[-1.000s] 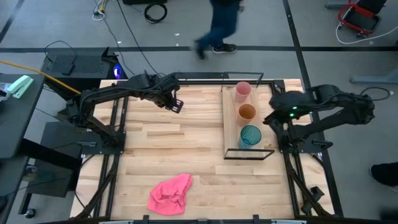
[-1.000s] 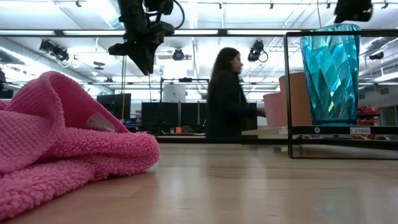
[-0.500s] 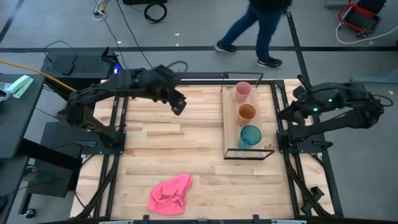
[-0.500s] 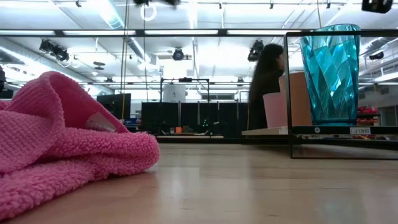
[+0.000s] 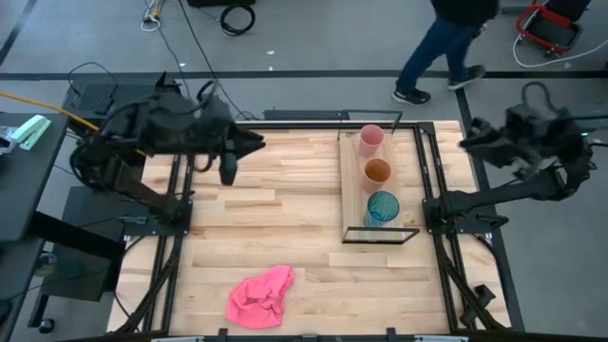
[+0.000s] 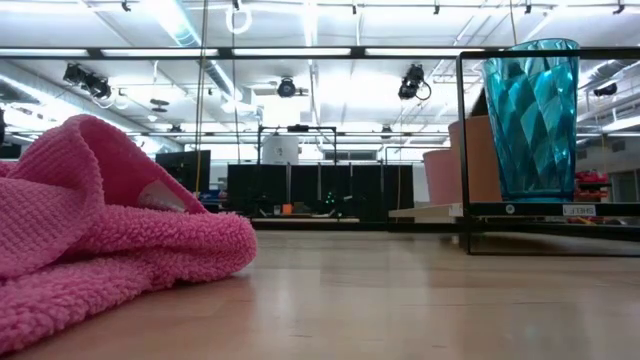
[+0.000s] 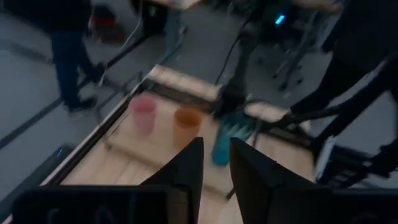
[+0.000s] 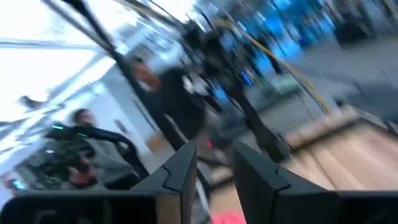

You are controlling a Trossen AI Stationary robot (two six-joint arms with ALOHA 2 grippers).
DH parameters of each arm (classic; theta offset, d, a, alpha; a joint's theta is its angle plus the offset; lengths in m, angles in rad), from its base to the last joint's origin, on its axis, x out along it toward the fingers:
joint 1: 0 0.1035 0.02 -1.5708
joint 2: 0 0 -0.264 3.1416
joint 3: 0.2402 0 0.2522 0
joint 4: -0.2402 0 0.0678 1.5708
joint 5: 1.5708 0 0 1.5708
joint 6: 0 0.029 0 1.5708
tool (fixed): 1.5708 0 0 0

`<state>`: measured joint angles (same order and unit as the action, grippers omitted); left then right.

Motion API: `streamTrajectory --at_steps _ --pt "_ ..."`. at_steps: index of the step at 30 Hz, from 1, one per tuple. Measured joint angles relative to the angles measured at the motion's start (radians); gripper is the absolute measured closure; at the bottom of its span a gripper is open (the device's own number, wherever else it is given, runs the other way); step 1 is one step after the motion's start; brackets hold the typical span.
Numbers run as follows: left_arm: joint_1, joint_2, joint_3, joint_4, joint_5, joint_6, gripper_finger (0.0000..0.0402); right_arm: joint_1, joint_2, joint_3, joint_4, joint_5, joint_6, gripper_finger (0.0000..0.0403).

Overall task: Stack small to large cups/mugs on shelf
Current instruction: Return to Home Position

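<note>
Left gripper (image 5: 231, 163) hangs over the worktop's far-left part, fingers nearly closed, empty. By the right edge, the shelf (image 5: 351, 195) carries the pink cup (image 5: 370, 139), orange cup (image 5: 377, 172) and teal cup (image 5: 383, 207) in a row, unstacked. Right gripper (image 5: 472, 141), equally narrow and empty, sits beyond that edge. Only the low view shows the teal cup's faceted wall.
</note>
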<state>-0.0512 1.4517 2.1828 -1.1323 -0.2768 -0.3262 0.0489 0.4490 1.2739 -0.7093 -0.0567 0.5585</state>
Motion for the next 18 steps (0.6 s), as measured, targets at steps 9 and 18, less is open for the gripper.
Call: streamTrajectory --at_steps 9,18 --pt "-0.151 -0.151 -0.317 0.419 -0.069 0.075 0.0321 0.000 -0.043 -0.010 0.132 -0.027 -0.082 0.0296" --pt "-0.153 -0.381 -0.753 0.826 -0.072 0.075 0.0316 0.000 -0.046 -0.129 0.359 -0.115 -0.070 0.0296"
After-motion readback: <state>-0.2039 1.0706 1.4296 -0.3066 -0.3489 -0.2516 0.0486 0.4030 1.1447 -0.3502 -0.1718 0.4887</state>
